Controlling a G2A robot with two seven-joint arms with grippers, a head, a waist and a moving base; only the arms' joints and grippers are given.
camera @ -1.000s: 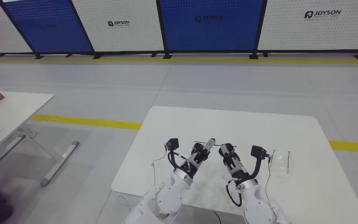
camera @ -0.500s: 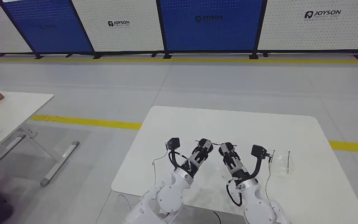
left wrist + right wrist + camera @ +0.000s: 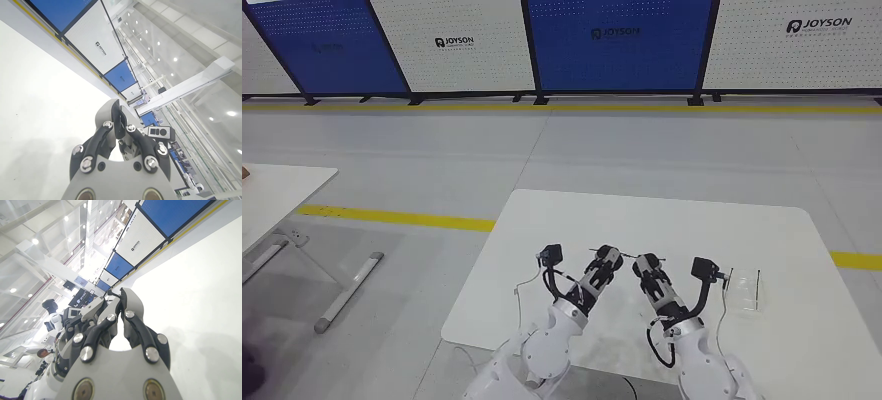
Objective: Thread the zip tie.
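My two grippers are close together, well above the near middle of the white table (image 3: 692, 220). The left gripper (image 3: 608, 257) is shut, and a thin black strip of the zip tie (image 3: 120, 121) runs edge-on between its pads. The right gripper (image 3: 645, 265) is also shut. The zip tie (image 3: 113, 294) sticks out past its fingertips, with the small black head at the end. In the top view the tie shows as a thin dark line between the two grippers.
A small clear plastic box (image 3: 745, 289) stands on the table beside the right arm. Open white tabletop lies beyond both grippers. Another white table (image 3: 277, 195) stands off to the left across the floor.
The left gripper has stayed almost where it was, close to the right gripper's tips. The right gripper has stayed where it was.
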